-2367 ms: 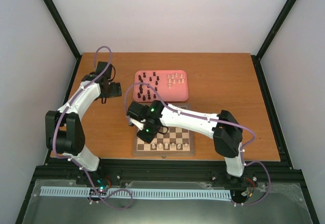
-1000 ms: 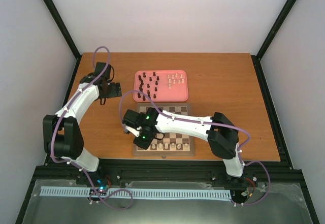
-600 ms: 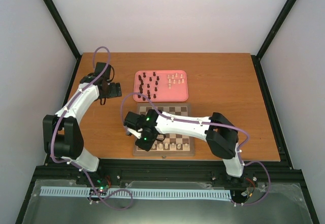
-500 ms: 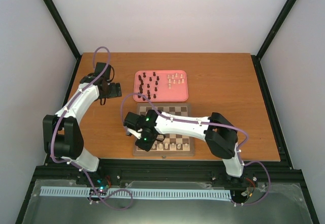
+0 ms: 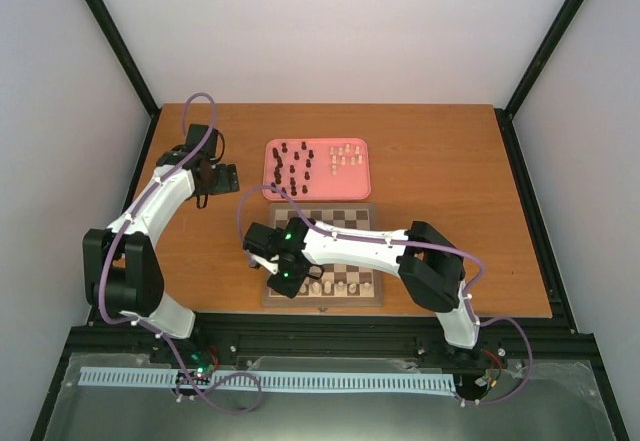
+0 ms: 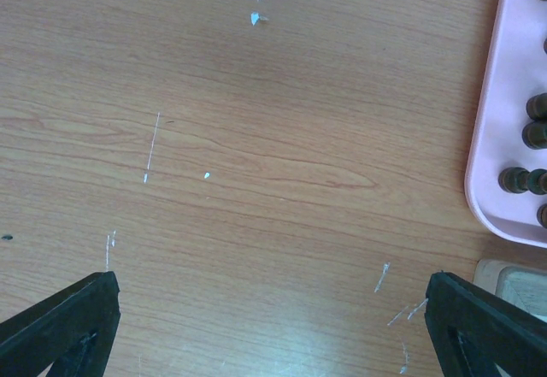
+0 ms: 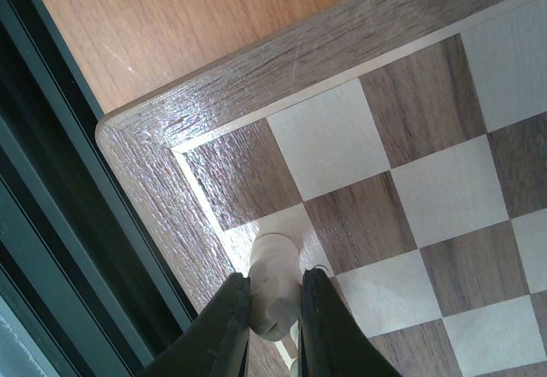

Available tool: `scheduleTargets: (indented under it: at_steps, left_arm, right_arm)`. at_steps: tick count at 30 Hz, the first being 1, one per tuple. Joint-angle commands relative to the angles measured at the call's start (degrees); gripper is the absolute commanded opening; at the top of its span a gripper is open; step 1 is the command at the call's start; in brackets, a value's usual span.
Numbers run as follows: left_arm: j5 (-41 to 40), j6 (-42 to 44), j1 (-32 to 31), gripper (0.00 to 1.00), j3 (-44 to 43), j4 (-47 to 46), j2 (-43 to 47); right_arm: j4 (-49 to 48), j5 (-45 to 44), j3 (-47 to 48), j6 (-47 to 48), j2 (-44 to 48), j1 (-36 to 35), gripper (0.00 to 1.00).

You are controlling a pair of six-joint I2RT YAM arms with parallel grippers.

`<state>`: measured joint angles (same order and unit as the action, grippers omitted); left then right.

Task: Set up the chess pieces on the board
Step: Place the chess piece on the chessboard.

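The board (image 5: 372, 257) lies in front of my arms, and its near left corner (image 7: 162, 146) fills the right wrist view. My right gripper (image 7: 275, 290) is shut on a cream-white chess piece (image 7: 275, 262), held upright just over the light square at that corner. From above, the right gripper (image 5: 287, 279) hangs over the board's near left end. A few cream pieces (image 5: 340, 286) stand along the near row. My left gripper (image 6: 273, 334) is open over bare table, left of the tray; its fingers (image 6: 60, 326) hold nothing.
A pink tray (image 5: 365, 189) behind the board holds several dark brown pieces (image 5: 290, 171) and several cream ones (image 5: 345, 156). Its edge (image 6: 500, 138) and the dark pieces (image 6: 537, 129) show at the right of the left wrist view. A black frame rail (image 7: 51, 223) runs beside the board.
My right gripper, still shut on the cream piece, has shifted a little toward the board's near left corner. The left arm has not moved.
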<state>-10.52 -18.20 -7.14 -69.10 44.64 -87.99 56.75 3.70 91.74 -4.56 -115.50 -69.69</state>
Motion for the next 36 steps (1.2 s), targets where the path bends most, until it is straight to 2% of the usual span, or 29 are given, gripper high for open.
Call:
scheduleTargets:
  at_steps: [1,9,18,27,31,35,36]
  left_arm:
    - [-0.6,-0.2,-0.2,1.00,-0.6,-0.4,1.0]
    - [-0.8,-0.2,-0.2,1.00,-0.5,-0.5,0.4]
    - [-1.0,-0.1,-0.2,1.00,-1.2,-0.5,-0.9]
    - [-1.1,0.0,-0.2,1.00,-2.0,0.1,-1.2]
    - [-0.9,0.0,-0.2,1.00,-2.2,0.2,-1.1]
    - [-0.6,0.0,-0.2,1.00,-2.4,0.5,-1.1]
    - [-0.6,0.0,-0.2,1.00,-2.4,0.4,-1.0]
  right_arm:
    - [0.1,-0.6,-0.4,1.3,-0.4,-0.4,0.13]
    - [-0.4,0.2,-1.7,2.8,1.3,-0.4,0.32]
    - [-0.3,-0.3,-1.6,5.1,2.8,-0.4,0.41]
    - [1.1,-0.6,3.1,7.9,2.6,-0.2,0.46]
    - [0.5,-0.4,4.9,9.3,3.4,0.1,0.52]
    - [0.6,-2.0,8.0,8.5,3.7,1.2,0.61]
    - [0.5,-2.3,8.9,7.9,3.8,2.2,0.69]
